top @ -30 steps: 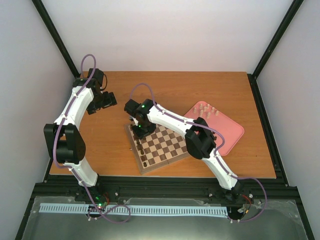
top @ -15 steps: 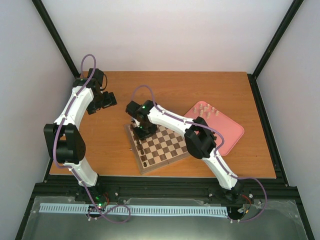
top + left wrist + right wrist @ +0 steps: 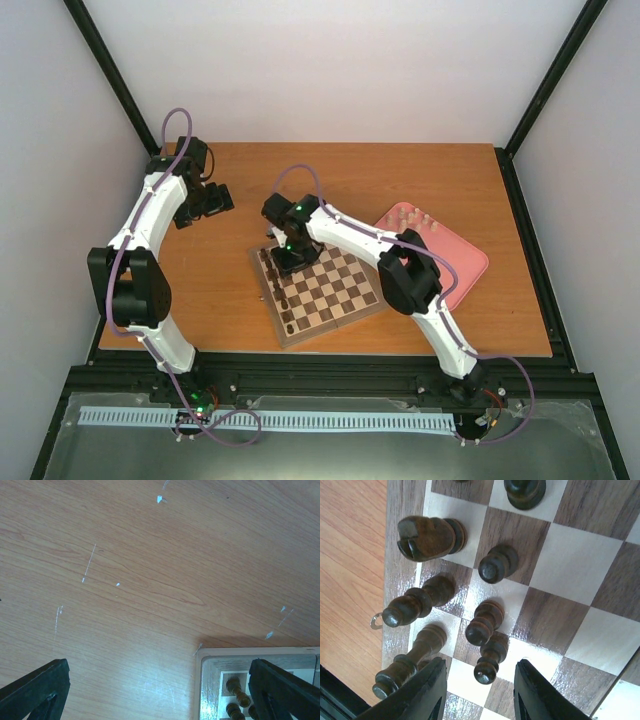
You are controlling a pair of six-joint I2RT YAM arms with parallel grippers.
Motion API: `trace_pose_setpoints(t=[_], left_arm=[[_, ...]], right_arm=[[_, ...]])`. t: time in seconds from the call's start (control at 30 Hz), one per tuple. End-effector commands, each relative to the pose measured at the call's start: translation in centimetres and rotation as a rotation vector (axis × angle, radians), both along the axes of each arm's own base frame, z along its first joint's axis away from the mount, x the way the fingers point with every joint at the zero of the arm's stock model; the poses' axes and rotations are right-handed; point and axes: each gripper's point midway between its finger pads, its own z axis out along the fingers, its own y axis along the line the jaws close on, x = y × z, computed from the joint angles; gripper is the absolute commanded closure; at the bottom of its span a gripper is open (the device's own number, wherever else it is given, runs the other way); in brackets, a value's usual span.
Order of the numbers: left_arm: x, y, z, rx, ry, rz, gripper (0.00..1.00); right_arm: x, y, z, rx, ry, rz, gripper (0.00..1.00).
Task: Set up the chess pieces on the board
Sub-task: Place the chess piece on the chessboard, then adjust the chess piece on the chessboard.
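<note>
The board (image 3: pixel 335 295) lies at the table's middle, with dark brown chess pieces (image 3: pixel 283 300) along its left edge. Pale cream pieces (image 3: pixel 410 215) stand in a pink tray (image 3: pixel 455 265) to the right. My right gripper (image 3: pixel 286 254) hovers over the board's far left corner. In the right wrist view it (image 3: pixel 481 680) is open, with a dark pawn (image 3: pixel 490 661) standing free between its fingers (image 3: pixel 420 695). Other dark pieces (image 3: pixel 427 537) stand on the squares (image 3: pixel 570 565) around it. My left gripper (image 3: pixel 212 200) is open and empty over bare table, far left.
In the left wrist view, the open gripper (image 3: pixel 157 685) looks down on the bare wooden table (image 3: pixel 150 570). The board's corner (image 3: pixel 207 680), with two dark pieces (image 3: pixel 237 692), lies at the lower right. Black frame posts and pale walls surround the table.
My right gripper and wrist have shifted slightly to the right and away from the board's far left corner. The left arm has not moved.
</note>
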Motion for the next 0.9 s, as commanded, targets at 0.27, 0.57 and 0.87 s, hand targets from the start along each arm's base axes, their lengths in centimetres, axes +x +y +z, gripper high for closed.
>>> trace_pose_setpoints(t=[0.27,0.57,0.87], left_arm=[[0.9,-0.1,0.9,0.008,-0.032,-0.008,0.0],[0.9,-0.1,0.7,0.009,-0.028,-0.006,0.0],[1.1,-0.2,0.7,0.008,-0.028,-0.009,0.0]], right_arm=[[-0.3,0.4,1.0,0.053,0.036,-0.006,0.62],[-0.7,0.4,0.2,0.051,0.067,0.005,0.62],[-0.7,0.5,-0.6,0.05,0.087,0.007,0.62]])
